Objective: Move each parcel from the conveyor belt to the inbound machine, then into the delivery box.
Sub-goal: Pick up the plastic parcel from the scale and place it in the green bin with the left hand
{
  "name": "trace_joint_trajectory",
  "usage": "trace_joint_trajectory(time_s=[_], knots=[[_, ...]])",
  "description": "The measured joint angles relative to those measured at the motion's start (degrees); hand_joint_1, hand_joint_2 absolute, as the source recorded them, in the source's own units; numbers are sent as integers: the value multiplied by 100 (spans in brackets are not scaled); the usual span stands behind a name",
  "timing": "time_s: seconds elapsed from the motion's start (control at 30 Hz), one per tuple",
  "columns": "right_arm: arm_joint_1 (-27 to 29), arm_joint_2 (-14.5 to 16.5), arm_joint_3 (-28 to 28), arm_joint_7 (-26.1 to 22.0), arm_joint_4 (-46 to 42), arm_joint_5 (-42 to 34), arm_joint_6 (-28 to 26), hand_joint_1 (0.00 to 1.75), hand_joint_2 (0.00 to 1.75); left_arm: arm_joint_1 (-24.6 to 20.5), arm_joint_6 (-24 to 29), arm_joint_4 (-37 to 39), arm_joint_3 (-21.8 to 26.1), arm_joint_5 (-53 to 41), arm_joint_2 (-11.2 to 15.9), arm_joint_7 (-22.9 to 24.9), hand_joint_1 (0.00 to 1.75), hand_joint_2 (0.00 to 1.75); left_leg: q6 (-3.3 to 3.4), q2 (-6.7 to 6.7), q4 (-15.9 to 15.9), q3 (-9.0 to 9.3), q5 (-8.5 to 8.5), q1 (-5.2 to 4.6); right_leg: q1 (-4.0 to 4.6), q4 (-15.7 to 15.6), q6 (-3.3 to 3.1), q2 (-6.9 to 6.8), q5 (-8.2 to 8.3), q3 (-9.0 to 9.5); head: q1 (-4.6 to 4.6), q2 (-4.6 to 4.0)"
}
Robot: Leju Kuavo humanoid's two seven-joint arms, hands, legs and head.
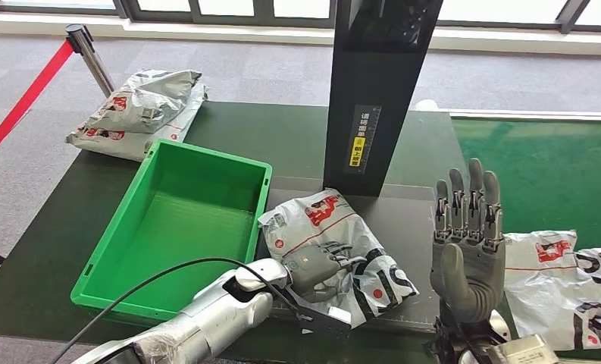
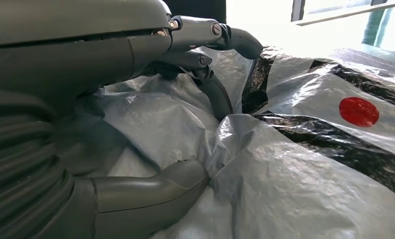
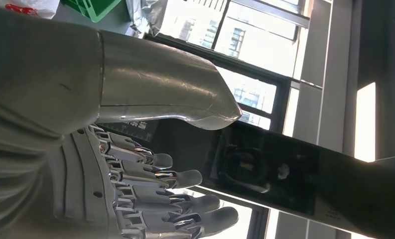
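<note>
On the dark counter we see a grey parcel with red and black print lying on the flat base of the inbound machine, just in front of its black upright column. Our left robot hand rests on this parcel, thumb below and fingers curled down into the crinkled plastic, so it is clamped on the bag. In the left wrist view the film bunches up between the thumb and the fingers, with a red dot printed near by. Just beside the parcel on its left stands the green delivery box. Our right robot hand is raised upright to the right of the machine base, palm towards us, fingers straight and apart, holding nothing. Beyond it a second parcel lies at the edge of the green conveyor belt. At the far left corner of the counter two more parcels are stacked, near a post with a red barrier tape
</note>
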Motion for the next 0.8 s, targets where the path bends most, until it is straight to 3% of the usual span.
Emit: trace_joint_trajectory(time_s=[0.27, 0.5, 0.8], knots=[[111, 10, 0, -92, -13, -50, 4, 0, 175, -87, 383, 62, -395, -439, 70, -124, 175, 175, 1, 0, -1, -3, 0, 0, 0, 0, 1, 0, 0, 2, 0, 0], [176, -20, 0, -196, -36, -119, 4, 0, 175, 61, 1277, -449, -673, -1209, 336, 226, 175, 175, 0, 10, -1, -11, 0, 2, 3, 0, -1, 11, 3, -16, -1, 0], [369, -33, 0, -242, -243, -95, 2, 0, 175, 298, 1744, -1155, -711, -1531, 667, 655, 175, 175, -2, 21, -3, -36, 0, 8, 11, 2, -4, 29, 4, -49, 0, 0]])
